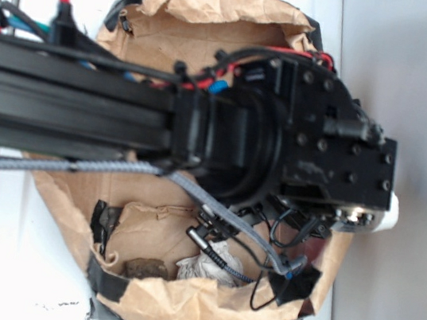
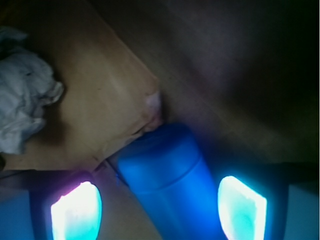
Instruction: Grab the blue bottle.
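Exterior view: the arm (image 1: 124, 110) reaches in from the left over an open brown paper bag (image 1: 219, 16) standing on a white surface (image 1: 22, 260). The bag's rim is patched with black tape (image 1: 110, 285), presumably to hold the mouth open so the arm can enter from above. The wrist housing (image 1: 312, 143) covers the middle of the bag; neither the fingers nor the blue bottle can be seen from here. On the visible part of the bag floor: a crumpled white wad (image 1: 209, 268) and a small dark lump (image 1: 145, 268), identity unclear.

Wrist view: looking down into the bag. The blue bottle (image 2: 167, 177) lies on the paper floor, its rounded end tucked against a fold of the bag wall (image 2: 115, 105), which probably keeps it from rolling. The gripper (image 2: 159, 210) straddles it; the two fingertips (image 2: 75, 212) glow pale on either side of the body. Jaws are parted, with a visible gap between each pad and the plastic, wider on the left. Nothing is gripped yet. The bottle runs slantwise between the fingers, so the closing axis crosses its body. The crumpled wad (image 2: 22, 107) sits well apart at upper left, clear of the grasp.

Judgement: pre-grasp; next is to close, perhaps after a small descent. Smooth cylinder may slip or twist
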`<act>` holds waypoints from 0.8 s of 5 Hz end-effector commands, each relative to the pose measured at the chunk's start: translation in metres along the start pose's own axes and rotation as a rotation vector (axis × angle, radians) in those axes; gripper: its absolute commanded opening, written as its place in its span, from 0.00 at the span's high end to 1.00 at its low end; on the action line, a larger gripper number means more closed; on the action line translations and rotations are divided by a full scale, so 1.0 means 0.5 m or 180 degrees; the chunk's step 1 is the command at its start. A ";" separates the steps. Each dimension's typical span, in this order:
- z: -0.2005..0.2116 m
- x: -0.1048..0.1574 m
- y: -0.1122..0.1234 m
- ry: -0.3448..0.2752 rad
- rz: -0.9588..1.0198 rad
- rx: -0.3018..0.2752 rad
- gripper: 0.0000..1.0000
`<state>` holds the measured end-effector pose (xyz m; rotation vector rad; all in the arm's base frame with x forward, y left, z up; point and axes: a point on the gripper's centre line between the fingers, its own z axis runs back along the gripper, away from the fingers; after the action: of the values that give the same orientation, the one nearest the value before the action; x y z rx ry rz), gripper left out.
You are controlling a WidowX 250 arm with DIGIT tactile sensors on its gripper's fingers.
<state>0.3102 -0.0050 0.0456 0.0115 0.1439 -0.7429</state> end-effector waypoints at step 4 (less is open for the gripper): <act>-0.020 -0.020 -0.014 -0.0133 -0.0099 0.0328 0.00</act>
<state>0.2931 0.0039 0.0238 0.0705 0.1196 -0.7751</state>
